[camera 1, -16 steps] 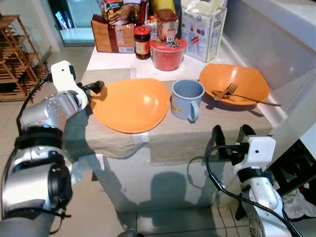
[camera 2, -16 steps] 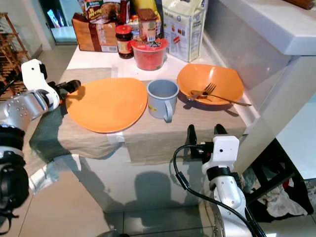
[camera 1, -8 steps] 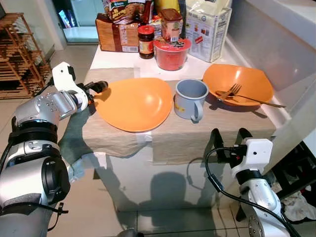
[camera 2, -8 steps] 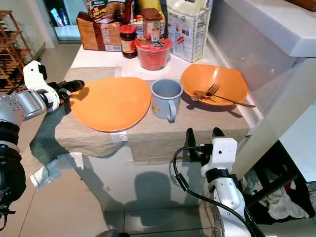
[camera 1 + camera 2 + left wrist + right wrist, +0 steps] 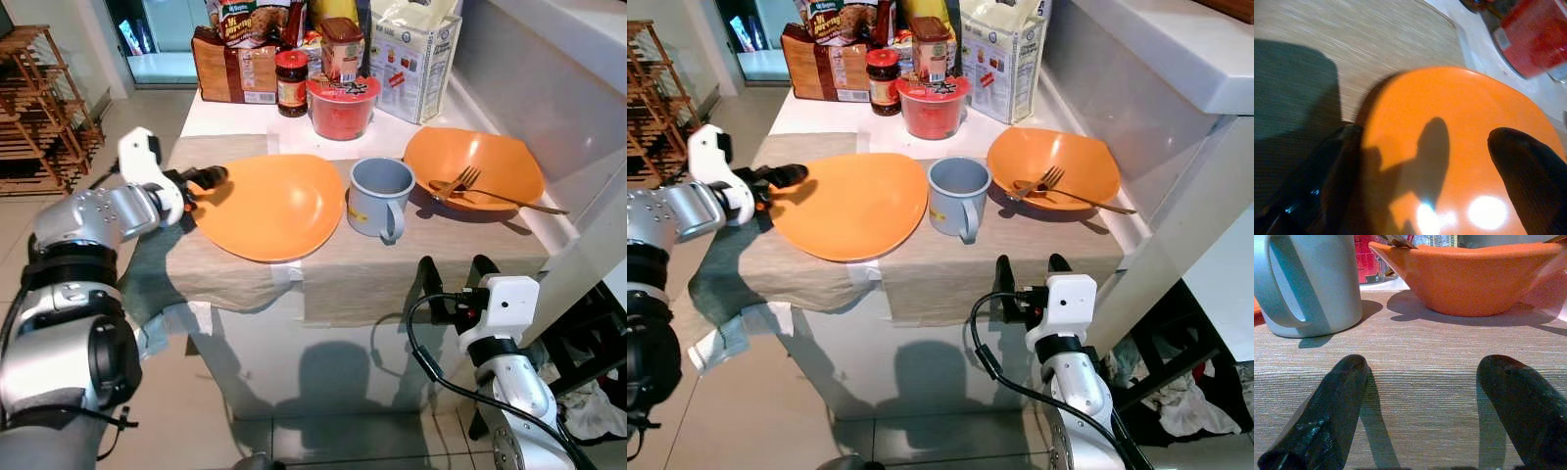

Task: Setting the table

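On the table: a beige runner point(image 5: 392, 264) covers the near part of the white counter, and the dishes stand on it in a row.
Left dish: a shallow orange plate point(image 5: 265, 206) sits left of centre, its near edge close to the runner's front edge.
Middle: a grey-blue mug point(image 5: 376, 198) stands just right of the plate, handle turned toward the near side.
Right dish: an orange bowl point(image 5: 472, 166) lies at the far right with a fork point(image 5: 470, 186) resting across it, the handle sticking out past the right rim.
Far side: a red tub point(image 5: 340, 103), a jar point(image 5: 291, 82) and food boxes crowd the back of the counter.
Left gripper point(image 5: 201, 183): at the plate's left rim, fingers spread wide; in the left wrist view one finger point(image 5: 1327, 181) lies outside the rim and the other over the orange surface, nothing clamped.
Right gripper point(image 5: 457, 284): low at the near edge of the table, fingers wide apart and empty, pointing toward mug and bowl.
Step in hand: judged as taking hold of the plate by its left rim to set it in place.
Next move: likely closing the fingers on that rim, one above and one below, without pushing the plate into the mug.
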`<state>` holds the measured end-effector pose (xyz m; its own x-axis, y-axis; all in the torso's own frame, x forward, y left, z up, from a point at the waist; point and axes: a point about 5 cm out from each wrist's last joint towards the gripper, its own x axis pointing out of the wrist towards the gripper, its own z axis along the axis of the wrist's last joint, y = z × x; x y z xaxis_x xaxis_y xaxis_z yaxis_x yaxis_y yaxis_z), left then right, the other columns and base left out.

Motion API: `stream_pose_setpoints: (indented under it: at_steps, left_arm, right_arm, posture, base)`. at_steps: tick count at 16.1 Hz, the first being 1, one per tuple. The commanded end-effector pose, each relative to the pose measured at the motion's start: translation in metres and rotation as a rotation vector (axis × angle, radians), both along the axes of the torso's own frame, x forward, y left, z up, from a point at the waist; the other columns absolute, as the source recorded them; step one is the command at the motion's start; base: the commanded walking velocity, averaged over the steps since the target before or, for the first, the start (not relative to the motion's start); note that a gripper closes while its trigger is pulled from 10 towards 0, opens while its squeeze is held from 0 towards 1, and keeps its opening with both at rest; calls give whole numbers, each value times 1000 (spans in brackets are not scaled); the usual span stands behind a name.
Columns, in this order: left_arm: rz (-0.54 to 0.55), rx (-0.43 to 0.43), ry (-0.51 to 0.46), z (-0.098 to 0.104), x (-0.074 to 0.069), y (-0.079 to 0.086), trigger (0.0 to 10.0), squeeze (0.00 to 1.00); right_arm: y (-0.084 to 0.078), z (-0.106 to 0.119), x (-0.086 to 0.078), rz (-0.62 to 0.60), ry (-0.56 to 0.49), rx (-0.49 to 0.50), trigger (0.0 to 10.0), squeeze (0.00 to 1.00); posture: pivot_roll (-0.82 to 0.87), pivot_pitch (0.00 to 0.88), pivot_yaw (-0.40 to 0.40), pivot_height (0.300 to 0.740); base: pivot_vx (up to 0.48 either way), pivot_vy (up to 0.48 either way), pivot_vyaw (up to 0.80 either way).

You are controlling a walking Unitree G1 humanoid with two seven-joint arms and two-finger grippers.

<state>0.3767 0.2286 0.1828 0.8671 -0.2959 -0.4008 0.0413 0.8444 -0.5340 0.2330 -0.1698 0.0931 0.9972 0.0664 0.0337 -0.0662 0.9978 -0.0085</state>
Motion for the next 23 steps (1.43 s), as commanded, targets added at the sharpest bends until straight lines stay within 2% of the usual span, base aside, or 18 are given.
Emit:
stream_pose_setpoints:
  at_steps: [1,2,3,5,7,10,12,15,17,19,23]
  left_arm:
    - [-44,-30,24,-6,-2,-8,10000,0]
    - [-70,-98,17,-5,-4,-14,10000,0]
    - [-77,-124,8,-4,-4,-15,10000,0]
    - [-142,-229,-55,3,-9,-20,10000,0]
    - [-178,-234,-54,-2,-15,-23,10000,0]
    - [-164,-166,42,-33,-26,-17,10000,0]
    - [-162,-223,75,-47,-36,-13,10000,0]
    - [-221,-319,56,-64,-52,-19,10000,0]
    - [-233,-303,57,-74,-57,-21,10000,0]
    - [-257,-259,55,-82,-60,-26,10000,0]
    - [-339,-286,40,-75,-58,-43,10000,0]
  right_arm:
    - [-1,-6,-1,5,30,4,10000,0]
    - [-2,-8,-1,5,33,4,10000,0]
    - [-2,-8,-1,4,35,5,10000,0]
    - [-1,-10,-1,6,44,7,10000,0]
    - [-1,-11,-2,8,46,7,10000,0]
    - [-2,-12,-2,12,52,9,10000,0]
    - [-2,-14,-1,14,57,10,10000,0]
    - [-3,-17,-1,18,65,12,10000,0]
    - [-2,-17,0,28,67,10,10000,0]
    - [-3,-18,2,41,70,5,10000,0]
    - [-3,-20,4,49,74,3,10000,0]
  posture:
    - [-74,0,22,740]
    - [-74,0,22,740]
    - [-74,0,21,740]
    - [-74,0,20,740]
    - [-72,0,18,740]
    - [-69,0,19,740]
    - [-68,0,18,740]
    - [-66,0,6,740]
    - [-65,0,-3,740]
    - [-64,0,-13,740]
    - [-65,0,-10,740]
  base:
    - [0,0,0]
    - [0,0,0]
    - [0,0,0]
    - [0,0,0]
    - [0,0,0]
    - [0,0,0]
    - [0,0,0]
    - [0,0,0]
    - [0,0,0]
    - [0,0,0]
    - [0,0,0]
